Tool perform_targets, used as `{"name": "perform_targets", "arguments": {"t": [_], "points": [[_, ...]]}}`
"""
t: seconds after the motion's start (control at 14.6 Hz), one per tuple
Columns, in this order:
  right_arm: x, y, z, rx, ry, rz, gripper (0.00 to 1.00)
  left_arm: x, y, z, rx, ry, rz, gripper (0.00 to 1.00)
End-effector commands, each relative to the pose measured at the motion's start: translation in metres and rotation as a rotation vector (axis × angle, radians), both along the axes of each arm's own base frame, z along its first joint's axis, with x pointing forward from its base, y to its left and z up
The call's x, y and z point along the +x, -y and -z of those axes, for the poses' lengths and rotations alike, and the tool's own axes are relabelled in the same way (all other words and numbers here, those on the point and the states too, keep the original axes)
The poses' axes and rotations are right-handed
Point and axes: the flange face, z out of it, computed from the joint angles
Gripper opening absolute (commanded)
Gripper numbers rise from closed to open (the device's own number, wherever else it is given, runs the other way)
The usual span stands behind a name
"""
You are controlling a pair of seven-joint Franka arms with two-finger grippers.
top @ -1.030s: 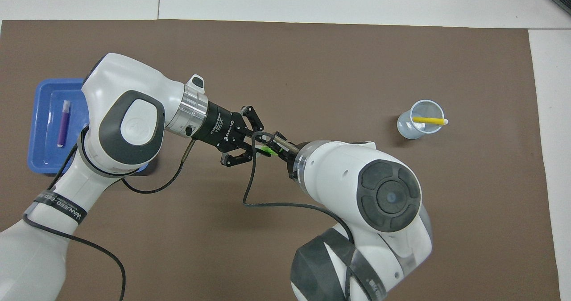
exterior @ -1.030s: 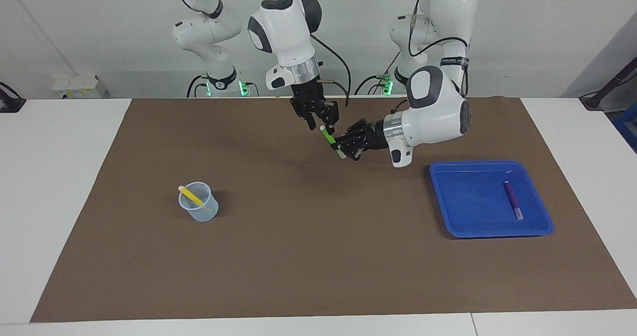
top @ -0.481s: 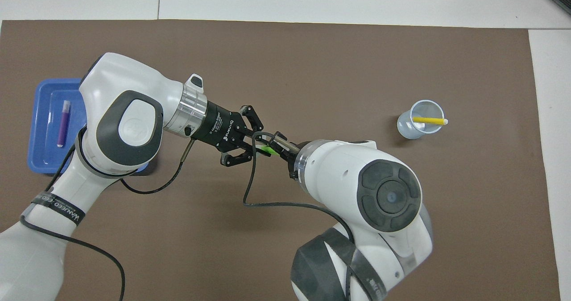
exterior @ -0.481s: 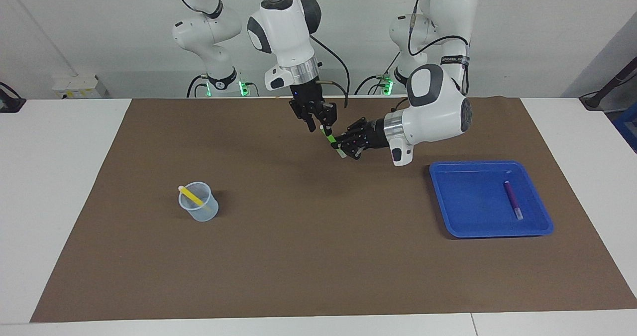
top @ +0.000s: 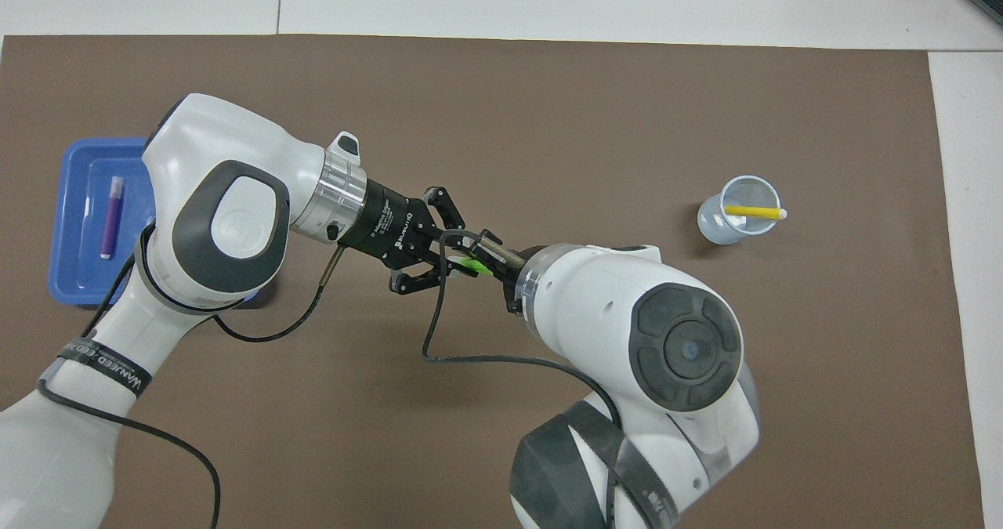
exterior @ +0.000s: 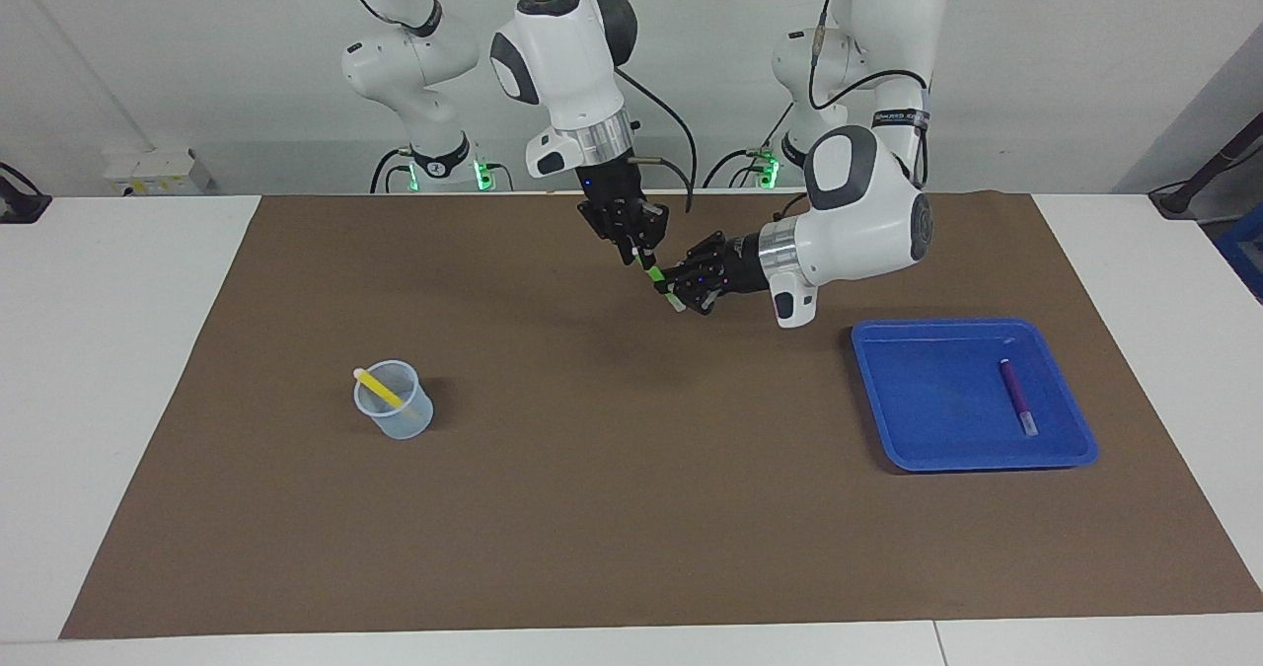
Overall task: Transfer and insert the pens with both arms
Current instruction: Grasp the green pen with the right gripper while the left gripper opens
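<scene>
- Pale wall behind both arm bases; white worktop carrying a wide brown mat.
- Facing view, change: the right tool was spread around the upper end of the green pen a second ago. It is now closing on that end.
- Facing view, left tool: clenched on the pen's lower end, unchanged. The pen hangs slanted over the mat's middle, near the robots.
- Judgement: the handover is just short of the double-grip stage, and the left tool's release looks due next.
- Facing view, remainder: yellow pen leaning in the clear cup, toward the right arm's end; purple pen lying in the blue tray, toward the left arm's end.
- Overhead view: a short green stretch of the pen shows between the two wrists, and the right tool's tips are hidden beneath its wrist. Cup and tray are well apart at opposite ends of the mat.
</scene>
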Motion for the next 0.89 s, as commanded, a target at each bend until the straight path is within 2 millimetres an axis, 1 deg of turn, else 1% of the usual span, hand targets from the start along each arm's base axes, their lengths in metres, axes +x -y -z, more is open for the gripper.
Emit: {"name": "perform_targets", "arguments": {"t": [0.0,0.14,0.21,0.27,0.41,0.55,0.62,0.69,0.76,0.82], "points": [[0.006,0.003,0.005,-0.004,0.0,-0.005,0.17,-0.005,-0.005,-0.008,0.005,0.002,-0.028,0.0],[0.006,0.003,0.004,-0.003,0.001,-0.005,0.0,-0.004,-0.005,-0.009,0.005,0.002,-0.031,0.0],[0.007,0.004,0.003,-0.002,0.004,-0.004,0.0,-0.004,-0.006,-0.008,0.006,0.003,-0.033,0.0],[0.007,0.003,0.003,-0.002,0.004,-0.005,0.0,-0.003,-0.006,-0.009,0.005,0.007,-0.036,0.03],[0.008,0.005,0.003,-0.011,0.012,-0.032,0.0,-0.003,-0.006,-0.009,0.007,0.008,-0.036,0.17],[0.012,0.011,0.003,-0.025,0.017,-0.061,0.0,-0.003,-0.005,-0.009,0.008,0.011,-0.036,0.45],[0.013,0.015,0.003,-0.034,0.02,-0.08,0.0,-0.002,-0.007,-0.009,0.01,0.015,-0.04,0.54],[0.014,0.016,0.002,-0.039,0.025,-0.096,0.0,-0.002,-0.007,-0.008,0.013,0.018,-0.035,0.7],[0.014,0.016,0.002,-0.043,0.027,-0.107,0.0,-0.003,-0.007,-0.011,0.014,0.026,-0.035,0.89],[0.014,0.017,0.002,-0.048,0.026,-0.118,0.0,-0.003,-0.008,-0.013,0.013,0.03,-0.036,0.97]]}}
